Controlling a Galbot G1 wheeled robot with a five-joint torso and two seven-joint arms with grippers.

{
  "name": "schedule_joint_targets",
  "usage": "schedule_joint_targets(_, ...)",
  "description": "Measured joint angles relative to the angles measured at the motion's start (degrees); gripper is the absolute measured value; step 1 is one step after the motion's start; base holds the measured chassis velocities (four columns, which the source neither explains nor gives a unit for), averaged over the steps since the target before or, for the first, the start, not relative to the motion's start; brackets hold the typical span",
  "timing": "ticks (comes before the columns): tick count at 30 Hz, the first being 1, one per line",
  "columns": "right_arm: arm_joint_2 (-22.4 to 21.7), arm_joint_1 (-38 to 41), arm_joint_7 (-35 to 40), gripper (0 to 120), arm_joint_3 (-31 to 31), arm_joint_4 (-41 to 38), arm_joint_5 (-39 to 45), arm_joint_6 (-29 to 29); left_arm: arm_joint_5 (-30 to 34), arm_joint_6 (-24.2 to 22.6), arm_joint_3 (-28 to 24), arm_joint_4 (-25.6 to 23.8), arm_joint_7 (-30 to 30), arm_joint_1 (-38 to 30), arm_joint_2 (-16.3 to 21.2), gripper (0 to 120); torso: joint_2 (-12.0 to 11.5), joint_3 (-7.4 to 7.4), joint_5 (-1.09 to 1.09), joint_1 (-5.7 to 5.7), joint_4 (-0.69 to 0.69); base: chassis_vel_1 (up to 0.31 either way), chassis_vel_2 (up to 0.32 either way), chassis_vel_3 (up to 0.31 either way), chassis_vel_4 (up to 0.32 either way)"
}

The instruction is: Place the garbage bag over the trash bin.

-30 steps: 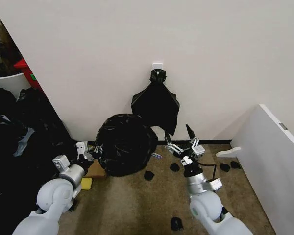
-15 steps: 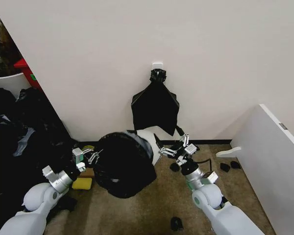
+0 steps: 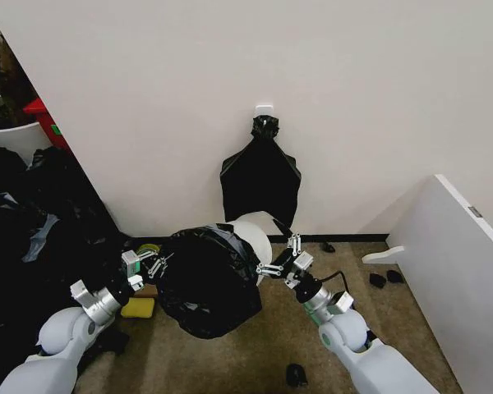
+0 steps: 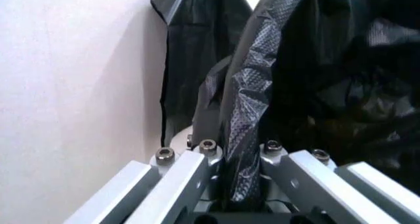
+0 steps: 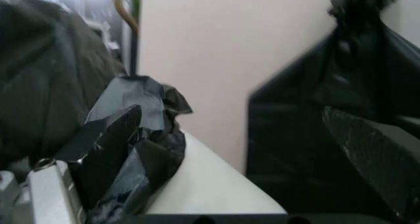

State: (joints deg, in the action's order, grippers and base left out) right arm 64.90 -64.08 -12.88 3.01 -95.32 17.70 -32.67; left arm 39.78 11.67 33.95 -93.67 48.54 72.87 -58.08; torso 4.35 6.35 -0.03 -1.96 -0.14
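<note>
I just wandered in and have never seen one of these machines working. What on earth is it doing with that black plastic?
The robot is fitting a garbage bag over a trash bin on the floor by the wall. Its left tool is shut on the plastic on one side, and its right tool rests open against the bag at the bin's other side. The bag wraps most of the bin, with part of the white bin showing at the top. Another black bundle hangs on the wall behind.
</note>
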Motion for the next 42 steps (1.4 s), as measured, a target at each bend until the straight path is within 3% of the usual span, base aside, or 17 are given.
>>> schedule_joint_targets(9, -0.28, -0.55, 4.99, 100, 1.01, -0.73, -1.15, 1.39, 0.29, -0.2, 0.17, -0.26, -0.09, -0.03, -0.06, 1, 0.0, 0.0, 0.0, 0.0, 0.0, 0.0, 0.0, 0.0, 0.0)
schedule_joint_targets(13, -0.01, -0.61, 2.08, 100, 1.71, -2.87, 5.38, -1.33, 0.77, -0.44, 0.12, -1.45, -3.54, 0.33, -0.5, 1, 0.0, 0.0, 0.0, 0.0, 0.0, 0.0, 0.0, 0.0, 0.0)
schedule_joint_targets(15, 0.91, -0.71, 1.24, 100, 2.39, -5.34, 9.76, -2.57, 1.24, -2.63, -0.56, -3.69, -10.5, 1.12, -0.98, 1, 0.0, 0.0, 0.0, 0.0, 0.0, 0.0, 0.0, 0.0, 0.0)
schedule_joint_targets(16, 0.91, -0.71, 1.24, 100, 2.39, -5.34, 9.76, -2.57, 1.24, -2.63, -0.56, -3.69, -10.5, 1.12, -0.98, 1, 0.0, 0.0, 0.0, 0.0, 0.0, 0.0, 0.0, 0.0, 0.0)
schedule_joint_targets(19, 2.2, -1.4, 1.43, 100, 2.95, -9.05, 11.17, -2.87, 4.85, -9.15, -1.93, -8.78, -22.4, 2.81, -1.66, 1, 0.0, 0.0, 0.0, 0.0, 0.01, 0.0, 0.0, 0.0, 0.0)
schedule_joint_targets(20, 2.48, -1.98, 2.08, 100, 2.77, -10.4, 9.79, -2.86, 6.86, -14.71, -2.28, -12.18, -27.94, 3.68, -2.01, 1, 0.0, 0.0, -0.01, 0.0, 0.01, 0.0, 0.0, 0.0, 0.0)
schedule_joint_targets(21, 2.48, -1.98, 2.08, 100, 2.77, -10.4, 9.79, -2.86, 6.86, -14.71, -2.28, -12.18, -27.94, 3.68, -2.01, 1, 0.0, 0.0, -0.01, 0.0, 0.01, 0.0, 0.0, 0.0, 0.0)
schedule_joint_targets(22, 2.63, -2.43, 2.65, 100, 2.54, -11.1, 8.06, -2.85, 7.67, -18.74, -2.49, -14.21, -31.25, 4.14, -2.24, 1, 0.0, -0.01, 0.0, 0.0, 0.0, 0.0, 0.0, 0.0, 0.0)
schedule_joint_targets(23, 2.95, -3.28, 3.37, 100, 2.19, -11.83, 3.8, -2.89, 8.26, -25.62, -3.13, -17.3, -37.13, 4.85, -2.76, 1, 0.0, -0.01, 0.02, 0.0, 0.0, 0.0, 0.0, 0.0, 0.0)
schedule_joint_targets(26, 3.6, -4.14, 3.52, 100, 1.91, -11.43, -3.48, -4.02, 8.92, -36.36, -4.49, -20.93, -46.54, 5.32, -3.99, 1, 0.0, -0.01, 0.01, 0.0, 0.0, 0.0, 0.0, 0.0, 0.0)
schedule_joint_targets(27, 3.6, -4.14, 3.52, 100, 1.91, -11.43, -3.48, -4.02, 8.92, -36.36, -4.49, -20.93, -46.54, 5.32, -3.99, 1, 0.0, -0.01, 0.01, 0.0, 0.0, 0.0, 0.0, 0.0, 0.0)
schedule_joint_targets(28, 3.84, -4.35, 3.41, 100, 1.83, -10.91, -5.7, -4.49, 9.47, -41.95, -5.68, -22.4, -51.34, 5.31, -4.71, 1, 0.0, -0.01, 0.02, 0.0, 0.01, 0.0, 0.0, 0.0, 0.0)
schedule_joint_targets(29, 4.0, -4.44, 3.3, 100, 1.76, -10.62, -6.61, -4.74, 9.77, -44.67, -6.47, -23.07, -53.85, 5.31, -5.07, 1, 0.0, -0.01, 0.01, 0.0, 0.01, 0.0, 0.0, 0.0, 0.0)
schedule_joint_targets(37, 4.51, -4.41, 3.15, 100, 1.47, -9.6, -7.52, -4.98, 12.34, -51.69, -10.79, -25.01, -65.29, 5.7, -7.28, 1, 0.0, -0.01, 0.01, 0.0, 0.0, 0.0, 0.0, 0.0, 0.0)
schedule_joint_targets(42, 4.61, -4.21, 2.96, 100, 1.41, -8.73, -7.72, -4.98, 9.86, -50.76, -13.67, -22.78, -68.55, 5.84, -10.37, 4, 0.0, 0.0, 0.0, 0.0, 0.0, 0.0, 0.0, 0.0, 0.0)
